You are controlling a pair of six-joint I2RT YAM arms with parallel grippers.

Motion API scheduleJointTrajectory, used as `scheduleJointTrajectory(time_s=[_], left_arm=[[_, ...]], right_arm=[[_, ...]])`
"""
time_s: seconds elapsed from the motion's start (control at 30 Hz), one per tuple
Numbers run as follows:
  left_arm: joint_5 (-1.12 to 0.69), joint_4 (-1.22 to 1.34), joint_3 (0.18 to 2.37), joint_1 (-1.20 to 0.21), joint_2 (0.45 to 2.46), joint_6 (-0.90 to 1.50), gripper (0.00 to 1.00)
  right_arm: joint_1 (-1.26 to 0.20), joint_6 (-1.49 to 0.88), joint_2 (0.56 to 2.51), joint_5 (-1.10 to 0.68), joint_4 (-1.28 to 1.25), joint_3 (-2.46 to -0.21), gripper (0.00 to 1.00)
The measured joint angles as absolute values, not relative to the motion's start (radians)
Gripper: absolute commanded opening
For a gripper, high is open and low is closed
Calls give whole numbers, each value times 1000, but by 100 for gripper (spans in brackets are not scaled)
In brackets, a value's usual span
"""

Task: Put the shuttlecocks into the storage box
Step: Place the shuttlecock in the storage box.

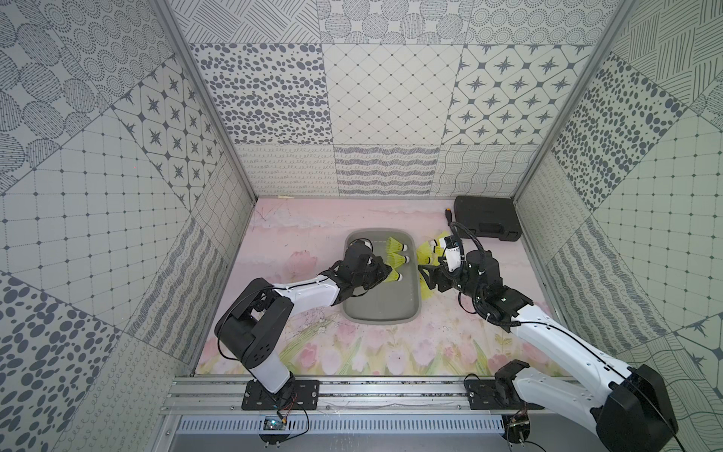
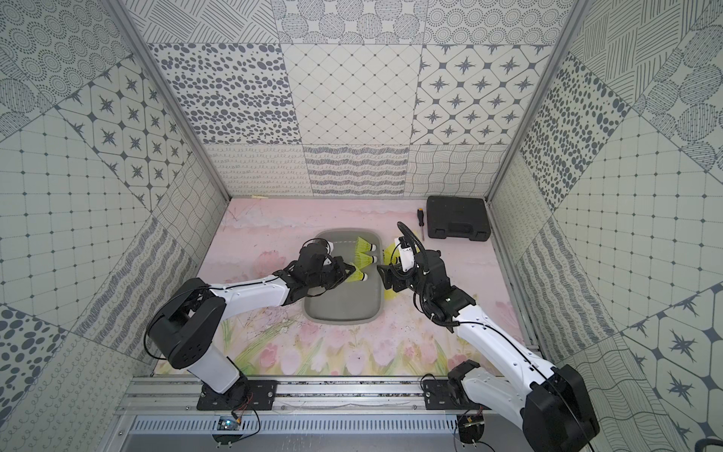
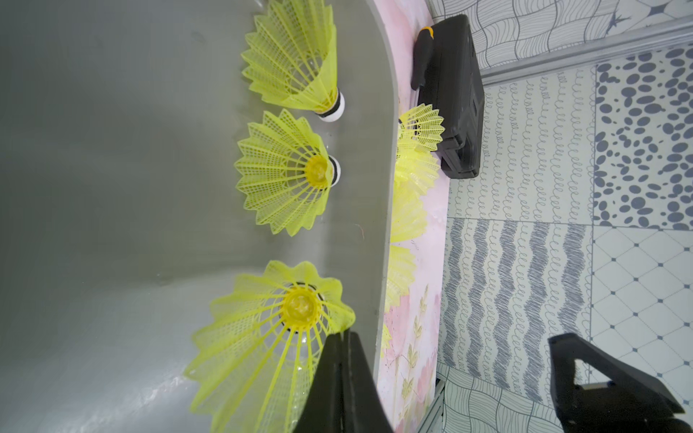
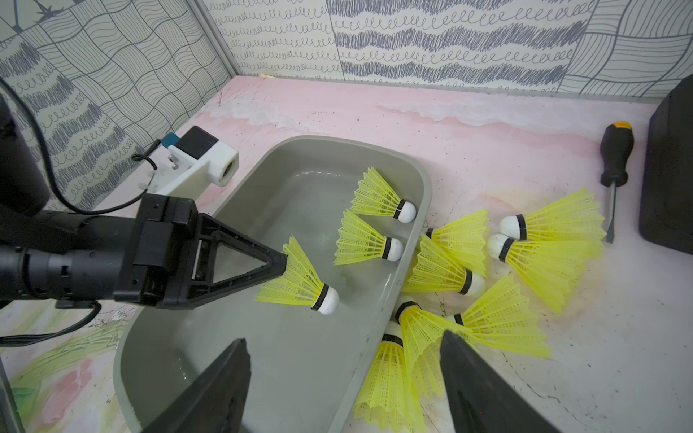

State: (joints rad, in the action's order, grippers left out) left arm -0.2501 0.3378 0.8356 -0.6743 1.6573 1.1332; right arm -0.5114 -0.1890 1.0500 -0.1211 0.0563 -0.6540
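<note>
The grey storage box [image 1: 375,319] lies mid-table, and three yellow-green shuttlecocks are in its far end. Two of them [image 4: 375,198] [image 4: 360,241] lie loose. My left gripper [image 4: 283,262] is shut on the skirt edge of the third shuttlecock [image 4: 300,285], whose white tip is low over the box floor; in the left wrist view the jaws [image 3: 343,333] pinch that skirt [image 3: 270,337]. Several more shuttlecocks [image 4: 543,258] lie heaped on the table against the box's right wall. My right gripper [image 4: 343,371] is open, straddling that wall with one finger over the box and the other at the heap.
A black hard case [image 1: 487,219] sits in the back right corner. A screwdriver [image 4: 615,157] with a black and orange handle lies beside it. Patterned walls close in the table on three sides. The box's near half [image 2: 340,309] holds nothing.
</note>
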Motion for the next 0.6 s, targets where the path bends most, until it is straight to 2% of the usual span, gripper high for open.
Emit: scheduleJointTrajectory(time_s=[0.6], left_arm=[[-249, 460, 825, -685, 1775, 1279, 0]], right_arm=[[-511, -187, 1054, -121, 65, -654, 84]])
